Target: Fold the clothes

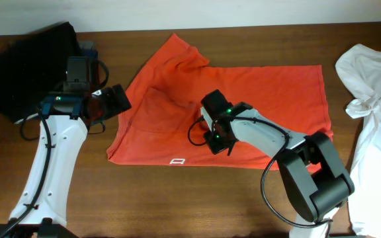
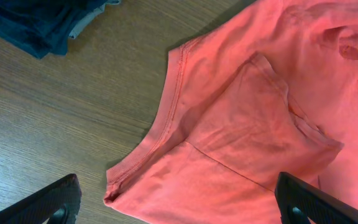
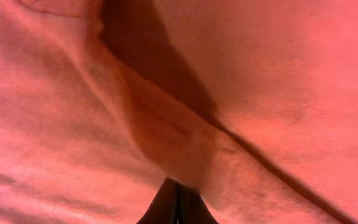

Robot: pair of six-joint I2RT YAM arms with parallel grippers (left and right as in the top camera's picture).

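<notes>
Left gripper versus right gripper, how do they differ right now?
The left gripper is open, its fingers wide apart; the right gripper is shut. The left gripper hovers at the sleeve edge of the red-orange T-shirt and holds nothing; the right gripper sits mid-shirt and seems to pinch a raised ridge of cloth. Both are over the same shirt.

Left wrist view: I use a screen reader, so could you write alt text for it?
A red-orange T-shirt lies rumpled on a wooden table, filling the right of the frame. The left gripper is open above its stitched edge, one dark finger in each lower corner. Dark garments lie at top left.
</notes>
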